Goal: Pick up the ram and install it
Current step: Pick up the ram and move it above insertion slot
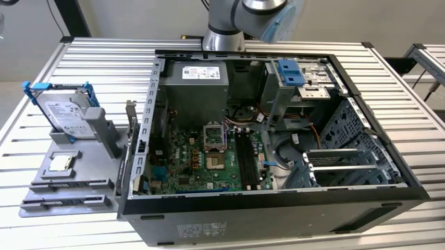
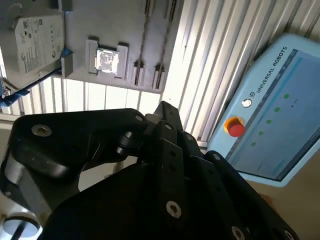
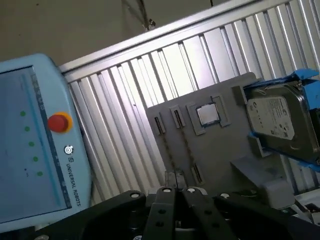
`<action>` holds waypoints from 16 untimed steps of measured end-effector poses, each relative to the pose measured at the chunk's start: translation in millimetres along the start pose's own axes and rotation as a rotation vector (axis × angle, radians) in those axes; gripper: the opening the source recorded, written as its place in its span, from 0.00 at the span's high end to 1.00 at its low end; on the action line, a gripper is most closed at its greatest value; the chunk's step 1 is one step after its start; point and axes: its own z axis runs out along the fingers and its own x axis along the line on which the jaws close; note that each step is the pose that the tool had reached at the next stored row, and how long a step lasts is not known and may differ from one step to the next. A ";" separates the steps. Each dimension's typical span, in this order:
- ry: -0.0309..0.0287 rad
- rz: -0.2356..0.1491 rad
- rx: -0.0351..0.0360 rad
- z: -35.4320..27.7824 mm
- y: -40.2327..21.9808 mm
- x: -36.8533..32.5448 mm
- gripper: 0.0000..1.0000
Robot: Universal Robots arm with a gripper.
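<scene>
Right now your arm's base stands beyond the far edge of the open computer case (image 1: 410, 182), which lies on its side on the ribbed metal table (image 1: 97, 57). In the first wrist view the hand (image 3: 175, 188) shows as black linkages from behind, and you cannot tell whether it is clenched or released, or whether it carries anything.

You also cannot tell where the ram is. The long black slots (image 1: 245, 156) on the green motherboard (image 1: 174, 166) run side by side beside the processor socket, but whether a stick sits in one of them is not clear.

On the exterior view's left of the case, just beside it, a grey tray (image 1: 41, 200) lies flat on the table. The hard drive (image 1: 66, 112) in its blue frame stands tilted at the tray's far end. The small square silver chip (image 1: 61, 163) rests in a pocket nearer the middle of the tray.

In the second wrist view a pale blue pendant (image 2: 280, 115) with a red button (image 2: 235, 126) lies beside the table.
</scene>
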 end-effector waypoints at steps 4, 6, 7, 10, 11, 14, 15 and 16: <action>0.0002 -0.074 0.0018 1.3 0.0 0.0 1.00; 0.0001 -0.109 0.0028 1.7 0.0 0.0 1.00; 0.0002 -0.128 0.0032 1.8 0.0 -0.1 1.00; 0.0003 -0.182 0.0045 2.2 0.0 -0.1 1.00; 0.0002 -0.201 0.0050 2.4 0.0 -0.1 1.00; 0.0004 -0.256 0.0064 2.8 0.0 -0.1 1.00; 0.0004 -0.273 0.0068 2.9 0.0 -0.1 1.00; 0.0003 -0.291 0.0073 3.0 0.0 -0.1 1.00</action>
